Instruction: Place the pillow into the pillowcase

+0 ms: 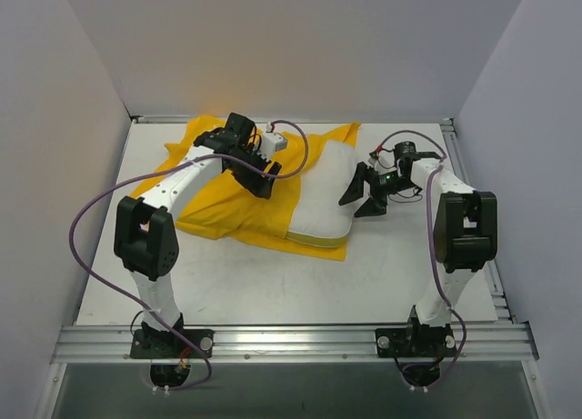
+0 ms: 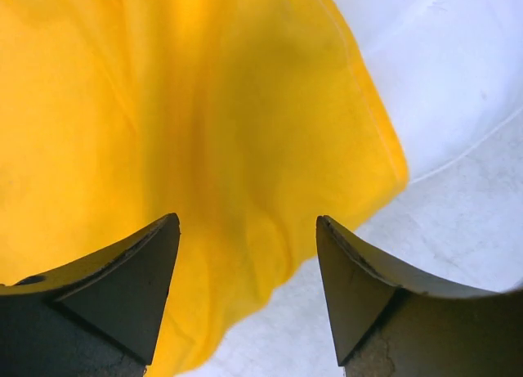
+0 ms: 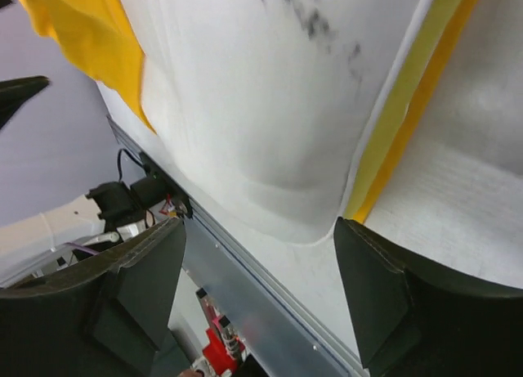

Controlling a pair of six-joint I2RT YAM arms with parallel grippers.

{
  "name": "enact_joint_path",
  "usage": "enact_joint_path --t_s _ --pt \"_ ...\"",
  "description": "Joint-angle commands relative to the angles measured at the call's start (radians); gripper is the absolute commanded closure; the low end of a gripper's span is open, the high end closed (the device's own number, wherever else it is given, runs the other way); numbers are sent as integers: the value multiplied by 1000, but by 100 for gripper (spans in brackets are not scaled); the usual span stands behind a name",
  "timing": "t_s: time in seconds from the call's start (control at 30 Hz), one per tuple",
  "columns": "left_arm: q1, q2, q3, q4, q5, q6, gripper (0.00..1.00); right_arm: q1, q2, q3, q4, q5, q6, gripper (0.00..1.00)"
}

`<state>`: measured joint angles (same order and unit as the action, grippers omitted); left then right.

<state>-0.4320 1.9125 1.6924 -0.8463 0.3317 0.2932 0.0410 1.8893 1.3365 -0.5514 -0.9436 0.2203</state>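
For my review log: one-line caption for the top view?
Left gripper open over the pillowcase; right gripper open beside the pillow.

No text, label, brand, number or sign can be read in any view. The pillowcase shows only plain yellow cloth. The dark smudges on the pillow form no legible letters.

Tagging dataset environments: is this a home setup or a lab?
Most likely a lab test cell, not a home: a bare white table, an aluminium rail along its near edge carrying the arm bases, and plain white walls enclosing three sides.
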Motion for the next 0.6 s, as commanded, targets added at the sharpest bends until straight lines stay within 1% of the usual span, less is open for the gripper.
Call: enact_joint_path --t_s 0.0,0.1,0.13,0.17,0.2,0.23,0.27,0.3,0.33,0.37,0.4,0.43,0.5,0.53,0.57 --pt "-31 -121 -51 42 -28 -93 23 28 -85 -88 -47 40 10 25" --pt "-89 -151 -103 62 -95 -152 21 53 -90 -145 -25 71 -4 23" --pt "-140 -150 -120 88 -121 -167 21 59 -75 -158 -16 66 11 24" --pt "-166 -144 -144 99 -205 -186 21 68 -65 -158 -1 49 22 25" --pt "-197 -133 -148 105 -238 -212 22 86 -58 -157 23 45 28 27" --pt "-235 -106 -149 107 -258 -222 23 95 -44 -152 34 46 36 30" --pt "-249 -93 -148 107 -275 -232 24 102 -38 -143 45 48 40 33" --pt "-260 -83 -148 111 -299 -255 26 106 -32 -139 65 43 50 35" --pt "-267 -63 -146 128 -309 -264 28 112 -18 -134 70 40 57 41" --pt "-267 -53 -146 134 -313 -276 29 115 -10 -125 71 37 63 43" --pt "-267 -43 -134 141 -347 -279 30 117 -7 -122 71 35 63 46" --pt "-267 -21 -123 145 -365 -279 33 119 -3 -119 71 35 63 53" --pt "-261 -9 -97 142 -398 -273 37 119 -5 -125 73 35 63 62" --pt "-258 -12 -96 142 -411 -270 41 115 -13 -128 73 39 63 70" --pt "-251 -15 -96 142 -411 -252 44 117 -18 -132 73 39 62 74"
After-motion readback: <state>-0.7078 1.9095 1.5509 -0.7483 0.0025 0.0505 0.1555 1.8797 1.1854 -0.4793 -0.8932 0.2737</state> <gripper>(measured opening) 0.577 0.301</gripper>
